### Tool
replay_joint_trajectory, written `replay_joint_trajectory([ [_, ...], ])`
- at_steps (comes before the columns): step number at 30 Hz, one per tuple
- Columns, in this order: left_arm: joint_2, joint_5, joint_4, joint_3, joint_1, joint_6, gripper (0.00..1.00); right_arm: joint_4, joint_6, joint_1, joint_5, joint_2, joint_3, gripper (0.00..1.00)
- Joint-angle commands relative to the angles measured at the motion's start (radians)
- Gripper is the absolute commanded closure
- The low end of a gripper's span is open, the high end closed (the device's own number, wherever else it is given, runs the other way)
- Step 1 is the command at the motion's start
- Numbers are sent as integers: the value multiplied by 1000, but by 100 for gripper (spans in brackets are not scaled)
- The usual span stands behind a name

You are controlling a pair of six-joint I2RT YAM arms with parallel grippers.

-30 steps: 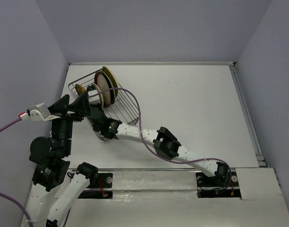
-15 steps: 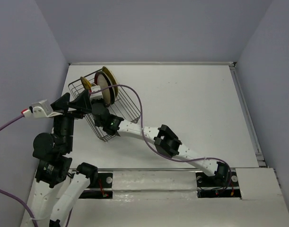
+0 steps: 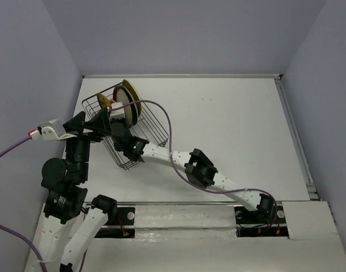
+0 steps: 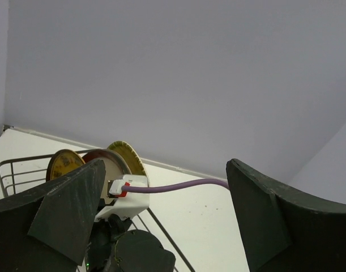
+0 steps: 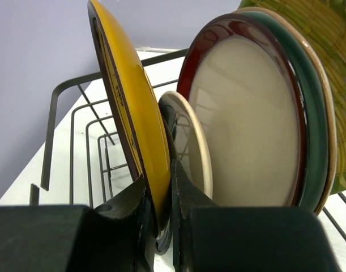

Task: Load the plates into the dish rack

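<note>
Glaze on yellow plate (image 5: 130,113) is judged slick, stiff and chip-prone, so its lower rim is pinched edge-on by narrowed right hand (image 5: 164,226), upright inside dish rack (image 3: 153,122) just beside small cream plate (image 5: 191,141), while left hand (image 4: 167,170) is spread wide, empty.
</note>
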Motion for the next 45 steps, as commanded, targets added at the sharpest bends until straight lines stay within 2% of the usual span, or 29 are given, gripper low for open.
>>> replay_joint_trajectory([
  [1, 11, 0, 67, -13, 10, 0, 1, 16, 49, 6, 5, 29, 21, 93],
  [7, 11, 3, 69, -16, 16, 0, 1, 10, 52, 6, -4, 17, -8, 93],
  [9, 9, 0, 69, -17, 16, 2, 1, 10, 63, 15, -15, 0, -30, 82],
  [10, 9, -1, 69, -17, 16, 2, 1, 11, 64, 15, -18, -5, -49, 74],
  [12, 9, -3, 67, -17, 16, 3, 1, 13, 61, 26, -21, -11, -59, 66],
  [19, 11, -12, 64, -19, 18, 8, 1, 49, 14, 35, -21, -60, -94, 47],
  [20, 12, -17, 64, -19, 19, 8, 1, 53, 12, 35, -33, -86, -105, 41],
  [23, 22, -18, 62, -19, 19, 11, 1, 53, 15, 35, -68, -155, -175, 30],
  [26, 28, -17, 61, -13, 21, 11, 1, 56, 32, 35, -128, -305, -318, 22],
  [27, 29, -18, 59, -5, 21, 11, 1, 62, 35, 35, -137, -402, -370, 19],
  [28, 29, -20, 58, -1, 21, 9, 1, 71, 38, 35, -143, -454, -481, 16],
  [30, 32, -20, 46, 15, 21, 2, 1, 88, 43, 35, -168, -564, -603, 8],
  [32, 35, 0, 27, 24, 19, -7, 1, 115, 46, 35, -186, -742, -807, 0],
  [33, 40, 8, 21, 27, 21, -11, 1, 122, 48, 35, -193, -805, -882, 0],
  [34, 45, 17, 12, 32, 19, -17, 1, 132, 46, 35, -199, -930, -1031, 0],
  [35, 48, 28, 0, 33, 21, -23, 1, 134, 51, 35, -200, -995, -1033, 0],
  [36, 54, 45, -11, 29, 19, -26, 1, 135, 66, 35, -203, -1059, -1180, 0],
  [40, 54, 105, -60, 3, 21, -41, 1, 125, 110, 12, -200, -1394, -1542, 0],
  [41, 52, 115, -66, -2, 21, -43, 1, 102, 121, 12, -193, -1464, -1605, 0],
  [42, 46, 140, -71, -17, 21, -46, 1, 83, 162, 12, -156, -1609, -1716, 0],
  [45, 42, 184, -82, -43, 21, -53, 1, -31, 242, 3, -95, -1921, -1897, 0],
])
